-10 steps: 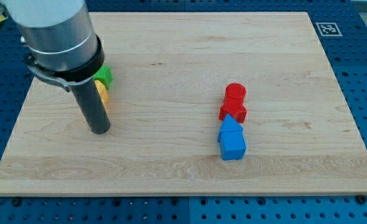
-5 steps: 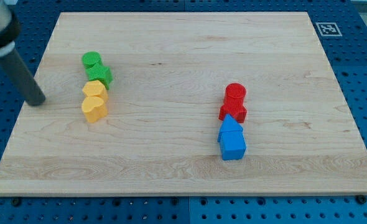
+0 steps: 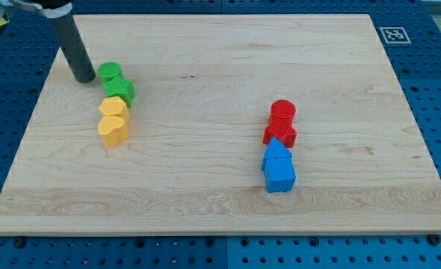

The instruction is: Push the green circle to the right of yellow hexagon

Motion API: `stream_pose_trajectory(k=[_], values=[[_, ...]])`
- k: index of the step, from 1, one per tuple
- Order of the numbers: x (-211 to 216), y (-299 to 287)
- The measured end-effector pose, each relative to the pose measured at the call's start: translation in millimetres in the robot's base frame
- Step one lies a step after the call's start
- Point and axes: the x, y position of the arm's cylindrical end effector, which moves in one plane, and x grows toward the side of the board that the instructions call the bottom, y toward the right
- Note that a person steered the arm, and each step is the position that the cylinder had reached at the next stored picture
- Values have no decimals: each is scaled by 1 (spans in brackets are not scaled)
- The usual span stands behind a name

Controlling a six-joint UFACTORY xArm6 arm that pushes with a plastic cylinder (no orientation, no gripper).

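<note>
The green circle [image 3: 110, 72] lies at the board's upper left. A second green block [image 3: 122, 90] touches it on its lower right. Just below sits the yellow hexagon [image 3: 113, 106], with a yellow heart-shaped block [image 3: 113, 129] touching its lower side. These form a short column. My tip [image 3: 82, 77] rests on the board just left of the green circle, very close to it; I cannot tell if it touches.
A red circle [image 3: 282, 112] and a second red block [image 3: 280, 134] stand right of centre, with two blue blocks, a triangle and a cube, touching below them. The wooden board [image 3: 220, 45] lies on a blue pegboard; a marker tag [image 3: 394, 34] is at the top right.
My tip swung from below the yellow blocks out to the board's left edge, then up and right to the green circle's left side. No block has moved.
</note>
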Motion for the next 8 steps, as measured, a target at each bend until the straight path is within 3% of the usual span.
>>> stream_pose_trajectory(k=[1, 4, 8], values=[[3, 41], [-29, 77], [20, 123]])
